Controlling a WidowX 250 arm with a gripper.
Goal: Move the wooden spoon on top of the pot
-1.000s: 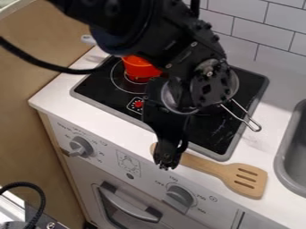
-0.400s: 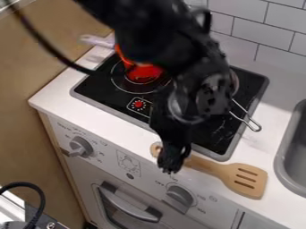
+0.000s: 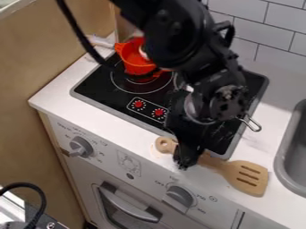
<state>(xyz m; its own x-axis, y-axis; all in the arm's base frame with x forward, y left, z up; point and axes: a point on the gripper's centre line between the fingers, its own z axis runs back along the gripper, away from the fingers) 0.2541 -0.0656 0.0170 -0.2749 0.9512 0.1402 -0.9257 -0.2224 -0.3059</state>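
The gripper [image 3: 188,161] hangs down at the counter's front edge, its tip over the middle of the wooden spoon's handle. The wooden spoon [image 3: 246,178], a slotted turner, lies along that edge, with its round handle end left of the gripper and its wide blade at right. The gripper hides the part between. On the back left of the stove stands an orange pot [image 3: 137,61], partly behind the arm. A metal pan or pot with a wire handle [image 3: 254,125] sits behind the gripper, mostly hidden.
The black stovetop [image 3: 123,101] lies behind the spoon. A grey sink [image 3: 288,163] is at the right edge. Oven knobs [image 3: 179,197] line the front panel below the counter, and a tiled wall [image 3: 270,38] rises behind.
The gripper has moved right along the handle, and the arm above it has also shifted right, uncovering more of the orange pot. The spoon's handle end has moved slightly right and back.
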